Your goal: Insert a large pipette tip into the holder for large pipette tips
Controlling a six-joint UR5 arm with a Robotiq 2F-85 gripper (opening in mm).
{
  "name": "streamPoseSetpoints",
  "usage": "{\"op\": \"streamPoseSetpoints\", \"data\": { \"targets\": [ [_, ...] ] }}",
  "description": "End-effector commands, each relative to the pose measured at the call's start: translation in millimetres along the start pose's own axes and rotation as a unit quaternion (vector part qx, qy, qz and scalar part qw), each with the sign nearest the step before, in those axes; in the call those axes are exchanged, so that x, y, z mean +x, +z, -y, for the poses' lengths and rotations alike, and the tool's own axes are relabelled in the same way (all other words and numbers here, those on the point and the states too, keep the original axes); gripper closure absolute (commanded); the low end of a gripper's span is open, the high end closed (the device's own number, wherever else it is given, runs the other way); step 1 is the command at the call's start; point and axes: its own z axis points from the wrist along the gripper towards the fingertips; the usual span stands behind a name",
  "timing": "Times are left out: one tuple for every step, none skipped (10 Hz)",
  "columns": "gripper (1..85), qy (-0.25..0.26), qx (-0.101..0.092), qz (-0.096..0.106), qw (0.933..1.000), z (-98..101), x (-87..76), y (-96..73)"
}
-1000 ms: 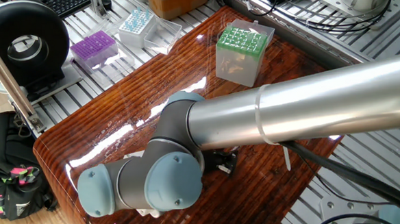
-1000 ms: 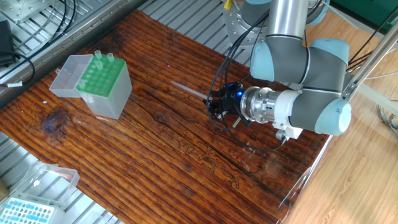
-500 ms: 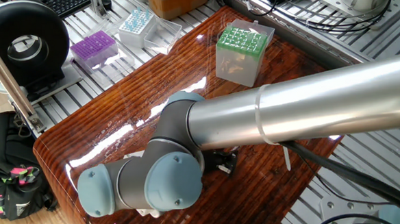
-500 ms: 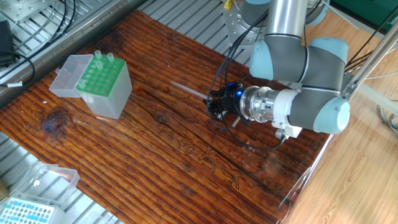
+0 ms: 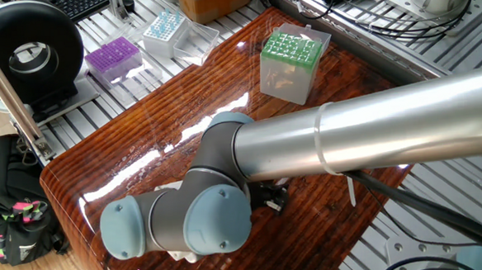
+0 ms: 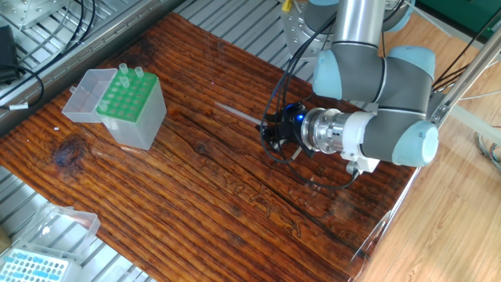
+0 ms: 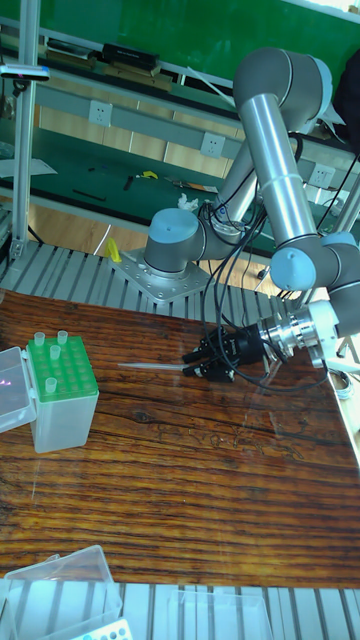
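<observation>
The large pipette tip (image 6: 237,114) (image 7: 152,367) lies on the wooden table, its fine point toward the holder and its thick end toward the gripper. The gripper (image 6: 268,130) (image 7: 193,364) reaches in low and slanting down from the right. It is open, with its black fingers (image 7: 196,354) apart on either side of the tip's thick end. The holder for large pipette tips (image 6: 131,106) (image 7: 62,394) (image 5: 291,58) stands upright at the table's left, with a few tips sticking out of its green grid. In one fixed view the arm hides the tip and most of the gripper.
The holder's clear lid (image 6: 84,94) hangs open beside it. A purple-topped box (image 5: 111,56) and a blue-topped clear box (image 5: 164,31) sit off the table. Another clear box (image 7: 62,590) lies at the front. Black cables (image 6: 274,94) loop around the wrist.
The arm has shifted slightly toward the pipette tip. The tip and the holder have not moved.
</observation>
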Motion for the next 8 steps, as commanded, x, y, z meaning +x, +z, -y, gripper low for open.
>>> {"op": "streamPoseSetpoints", "data": {
  "targets": [
    [50.0,0.0,-0.009,0.008,0.9999,-4.3,-3.1,0.6],
    [50.0,0.0,-0.008,0.008,0.9999,-3.9,-3.1,0.7],
    [50.7,0.0,-0.008,0.009,0.9999,-4.0,-3.4,0.8],
    [54.0,-0.001,-0.01,0.01,0.9999,-5.3,-3.3,1.1],
    [57.7,-0.001,-0.011,0.012,0.9999,-5.9,-3.8,1.5],
    [59.7,-0.001,-0.011,0.013,0.9999,-6.0,-3.9,1.6],
    [62.3,0.0,-0.01,0.013,0.9999,-5.6,-3.9,1.7],
    [67.0,0.002,-0.009,0.013,0.9999,-5.2,-3.8,1.7]
  ]
}}
